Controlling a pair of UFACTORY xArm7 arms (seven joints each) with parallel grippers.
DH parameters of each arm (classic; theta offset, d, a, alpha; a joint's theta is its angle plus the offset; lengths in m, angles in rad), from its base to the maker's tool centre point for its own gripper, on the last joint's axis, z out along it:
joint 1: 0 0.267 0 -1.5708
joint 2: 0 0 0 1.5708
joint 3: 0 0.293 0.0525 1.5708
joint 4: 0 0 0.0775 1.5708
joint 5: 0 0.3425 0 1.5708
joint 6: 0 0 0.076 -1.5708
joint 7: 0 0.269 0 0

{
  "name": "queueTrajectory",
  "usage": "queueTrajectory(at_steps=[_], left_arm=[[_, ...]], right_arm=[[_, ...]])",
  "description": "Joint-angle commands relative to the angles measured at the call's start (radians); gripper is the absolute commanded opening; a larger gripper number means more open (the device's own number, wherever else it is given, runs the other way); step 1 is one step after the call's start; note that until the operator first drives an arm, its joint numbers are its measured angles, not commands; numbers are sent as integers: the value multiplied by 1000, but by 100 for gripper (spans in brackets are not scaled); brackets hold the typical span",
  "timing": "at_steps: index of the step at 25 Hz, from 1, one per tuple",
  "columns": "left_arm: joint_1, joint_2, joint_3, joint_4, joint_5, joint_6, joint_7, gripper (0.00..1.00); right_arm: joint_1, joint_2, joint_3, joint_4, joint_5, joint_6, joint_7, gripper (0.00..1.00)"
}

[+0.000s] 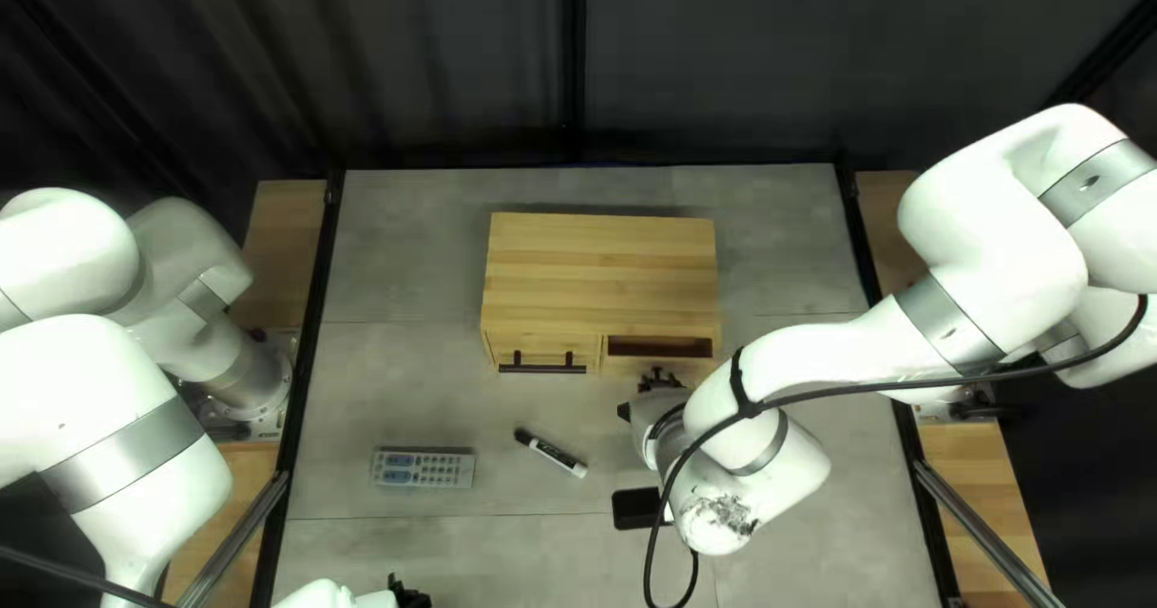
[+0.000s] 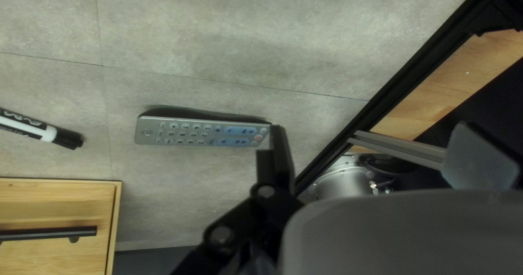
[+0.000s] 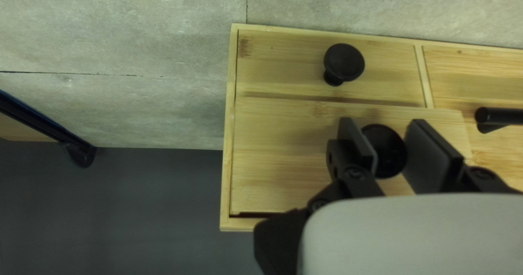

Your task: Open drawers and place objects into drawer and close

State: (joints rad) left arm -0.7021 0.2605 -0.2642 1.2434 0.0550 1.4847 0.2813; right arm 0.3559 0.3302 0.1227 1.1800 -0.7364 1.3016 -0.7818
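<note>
One left gripper [image 1: 412,595], at the near edge of the top left view; jaws spread wide, with nothing held between them.

One remote control [image 1: 422,470], grey with pale and blue buttons, lying face up on the grey worktop [image 1: 398,259], ahead of the left gripper in its wrist view.

One marker [image 1: 554,451], white-bodied with a black cap, lying aslant on the worktop just beside the remote control; cap toward the remote control.

One right gripper [image 1: 659,379], at the cabinet's front; jaws pinching a round black knob [image 3: 389,150] from both sides.

One upper right drawer [image 3: 289,155], light wood, partly pulled out by the measure of its protruding front; dark interior visible from above.

One lower right drawer [image 3: 283,62], closed, fitted with a second black knob [image 3: 347,61].

One left drawer [image 1: 500,353], closed, with a black bar handle [image 1: 542,368].

One wooden cabinet [image 1: 603,265], housing all three drawers, upright.

One dark curtain [image 1: 723,66], behind the worktop's far edge.
</note>
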Motion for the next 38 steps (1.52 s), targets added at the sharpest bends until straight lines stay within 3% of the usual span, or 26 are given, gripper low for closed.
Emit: queueTrajectory(at_steps=[1,38], left_arm=[[0,0,0,0,0,0,0,100],[0,0,0,0,0,0,0,100]], right_arm=[[4,1,2,4,1,5,2,10],[44,41,28,75,10,47,5,11]])
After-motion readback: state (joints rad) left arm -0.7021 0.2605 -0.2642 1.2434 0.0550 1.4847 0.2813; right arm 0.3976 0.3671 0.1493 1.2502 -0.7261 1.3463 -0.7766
